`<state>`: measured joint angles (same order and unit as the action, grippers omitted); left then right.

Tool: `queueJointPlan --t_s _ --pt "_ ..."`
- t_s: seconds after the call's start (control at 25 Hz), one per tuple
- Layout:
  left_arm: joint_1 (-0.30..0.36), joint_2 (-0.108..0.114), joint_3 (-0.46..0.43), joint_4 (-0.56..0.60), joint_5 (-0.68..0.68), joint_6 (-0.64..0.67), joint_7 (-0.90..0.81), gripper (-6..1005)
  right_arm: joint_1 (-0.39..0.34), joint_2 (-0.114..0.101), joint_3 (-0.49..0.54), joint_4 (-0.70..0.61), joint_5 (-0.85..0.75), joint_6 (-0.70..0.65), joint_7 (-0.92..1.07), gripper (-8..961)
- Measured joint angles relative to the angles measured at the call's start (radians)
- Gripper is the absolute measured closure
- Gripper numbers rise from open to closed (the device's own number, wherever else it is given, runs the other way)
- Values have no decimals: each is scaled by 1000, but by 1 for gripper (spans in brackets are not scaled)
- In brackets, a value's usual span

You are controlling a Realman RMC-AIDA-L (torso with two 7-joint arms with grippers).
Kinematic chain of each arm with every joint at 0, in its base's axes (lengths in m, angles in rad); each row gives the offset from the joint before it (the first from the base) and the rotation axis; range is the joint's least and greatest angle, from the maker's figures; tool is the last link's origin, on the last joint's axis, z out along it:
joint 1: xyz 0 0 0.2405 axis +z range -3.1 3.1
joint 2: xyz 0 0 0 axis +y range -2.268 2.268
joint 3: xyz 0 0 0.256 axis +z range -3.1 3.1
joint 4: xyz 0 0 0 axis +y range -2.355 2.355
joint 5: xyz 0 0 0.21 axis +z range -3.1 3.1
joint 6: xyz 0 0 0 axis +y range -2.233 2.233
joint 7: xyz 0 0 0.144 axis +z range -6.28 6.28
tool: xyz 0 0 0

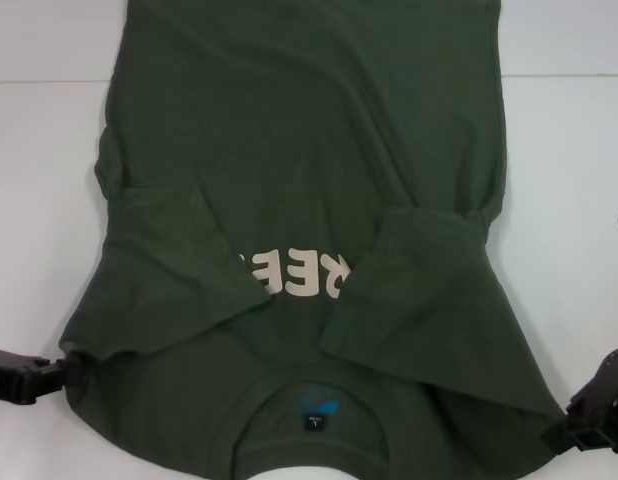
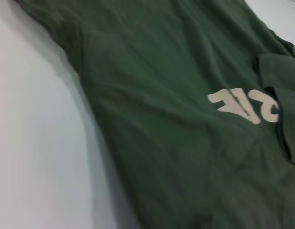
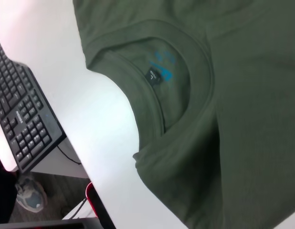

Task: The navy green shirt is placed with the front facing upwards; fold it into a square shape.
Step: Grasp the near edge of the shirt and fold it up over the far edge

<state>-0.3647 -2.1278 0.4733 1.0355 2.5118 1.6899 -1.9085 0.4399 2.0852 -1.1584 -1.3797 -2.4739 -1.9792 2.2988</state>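
Shirt (image 1: 299,170) collar nearest | white table (image 1: 39,200); keyboard (image 3: 21,114) beside | left hand (image 1: 34,375), right hand (image 1: 589,415): gripping shirt

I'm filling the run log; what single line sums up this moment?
shirt: flat on table, both sleeves folded inward | left gripper: at near left shoulder | right gripper: at near right shoulder

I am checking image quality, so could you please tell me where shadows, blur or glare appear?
Head view: even light, soft shadow under the dark olive-green cotton T-shirt; left wrist view: pale lettering slightly soft, grey shadow along the hem; right wrist view: neck label sharp, no glare.
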Motion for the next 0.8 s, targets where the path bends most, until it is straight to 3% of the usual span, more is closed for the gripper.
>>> queueJointPlan --t_s 0.36,0.52,0.8 --pt "19 2 -6 92 39 145 -42 963 -55 -16 -62 -52 -5 -13 -11 897" --pt "15 2 -11 98 84 176 -51 964 -69 -24 -117 -52 -3 -14 -11 896" --pt "21 3 -22 105 106 204 -59 964 -70 -24 -119 -56 2 -16 -17 894"
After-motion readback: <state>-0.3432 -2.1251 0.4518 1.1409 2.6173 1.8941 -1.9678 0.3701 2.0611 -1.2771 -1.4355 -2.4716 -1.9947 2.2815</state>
